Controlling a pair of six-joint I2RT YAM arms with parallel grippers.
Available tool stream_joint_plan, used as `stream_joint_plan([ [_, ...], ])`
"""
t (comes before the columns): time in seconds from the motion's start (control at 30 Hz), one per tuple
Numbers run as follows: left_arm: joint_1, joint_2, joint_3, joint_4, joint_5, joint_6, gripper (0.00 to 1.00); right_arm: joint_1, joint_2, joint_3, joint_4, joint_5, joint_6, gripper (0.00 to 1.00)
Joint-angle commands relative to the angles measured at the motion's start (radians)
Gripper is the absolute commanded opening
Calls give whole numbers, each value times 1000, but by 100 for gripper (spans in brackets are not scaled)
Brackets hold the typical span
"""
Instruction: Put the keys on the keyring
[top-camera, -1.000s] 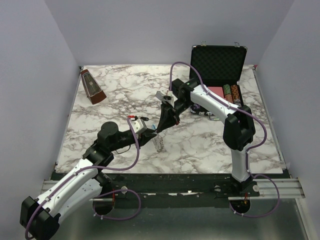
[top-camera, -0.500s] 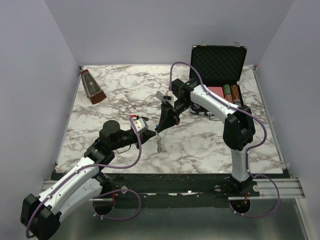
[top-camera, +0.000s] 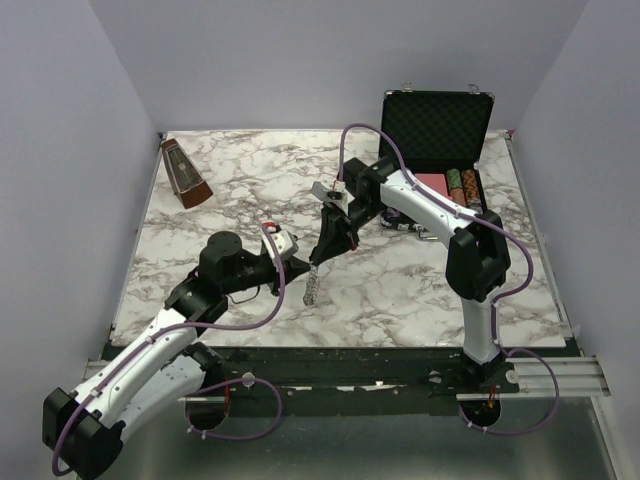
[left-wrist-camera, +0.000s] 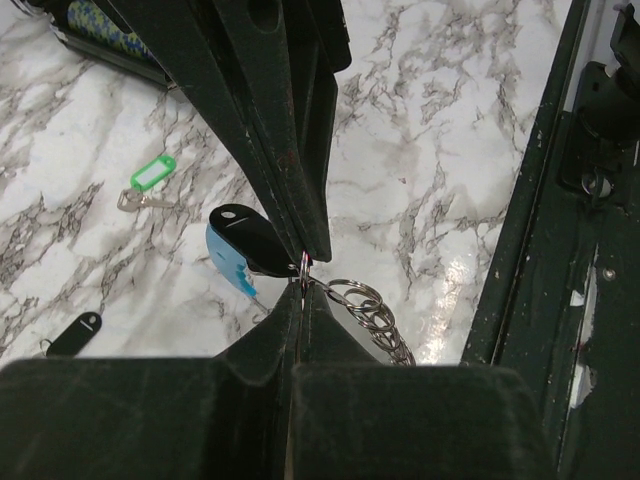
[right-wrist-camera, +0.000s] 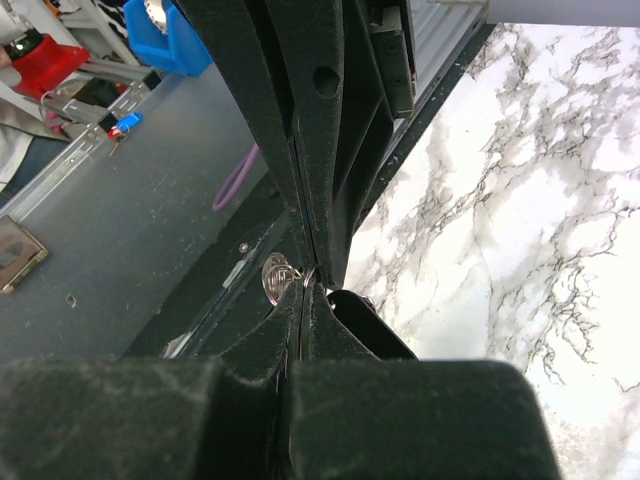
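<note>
- Step in hand: threading. Both grippers meet at the keyring (left-wrist-camera: 368, 308), which is held off the table (left-wrist-camera: 430, 150) with its chain links hanging below the meeting point.
- Left gripper (left-wrist-camera: 300, 298): fingers clenched on the keyring, at the point where the links emerge to one side.
- Right gripper (left-wrist-camera: 308, 252): fingers clenched tip-to-tip against the left gripper's, pinching the thin wire loop at the top of the keyring.
- Black-headed key (left-wrist-camera: 240, 232): hangs at the keyring, touching its light blue section (left-wrist-camera: 226, 266), just beside the pinch point. Whether it is fully threaded cannot be told.
- Green-headed key (left-wrist-camera: 150, 180): lies on the table, well apart from the keyring, not yet loaded.
- Second black-headed key (left-wrist-camera: 76, 332): lies on the table, also well apart from the keyring, not yet loaded.
- Next move, as judged: confirm that the hanging key sits on the loop. One gripper should then hold the keyring while the other lets go and fetches a loose key.
- Caution: the wire loop is thin, and a slack pinch may drop the keyring.
</note>
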Motion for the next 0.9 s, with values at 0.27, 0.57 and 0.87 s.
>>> stream_joint_plan([
  [0.27,39,136,267,-327,17,0,0,7,19,53,-81,-98,33,8],
  [0.57,44,262,454,-543,20,37,0,17,25,76,-80,-58,59,16],
  [0.87,44,353,598,-708,-7,75,0,25,34,88,-54,-39,117,22],
])
